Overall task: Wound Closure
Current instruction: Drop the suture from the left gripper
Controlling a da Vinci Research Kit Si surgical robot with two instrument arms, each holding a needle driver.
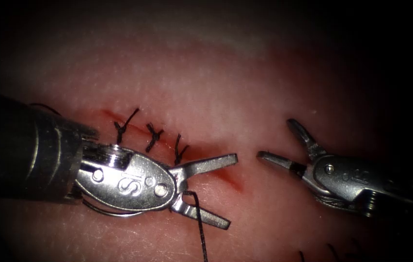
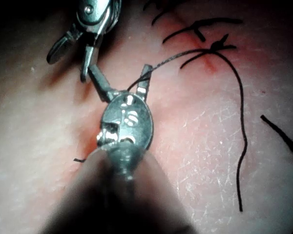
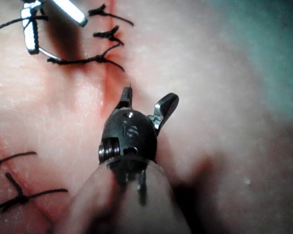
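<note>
Shiny steel tools (image 1: 138, 182), "S"-stamped, riveted.

Two hands: the left (image 1: 216, 189) at 9 o'clock and the right (image 1: 277, 140) at 3 o'clock, each with two jaws spread apart. One tissue (image 1: 226, 77) with two cuts (image 1: 216, 167). Three knotted stitches (image 1: 154, 136) cross one cut. One loose thread (image 1: 200, 233) runs toward 6 o'clock.

Surgical practice bench (stitched tissue (image 1: 245, 87)).
</note>
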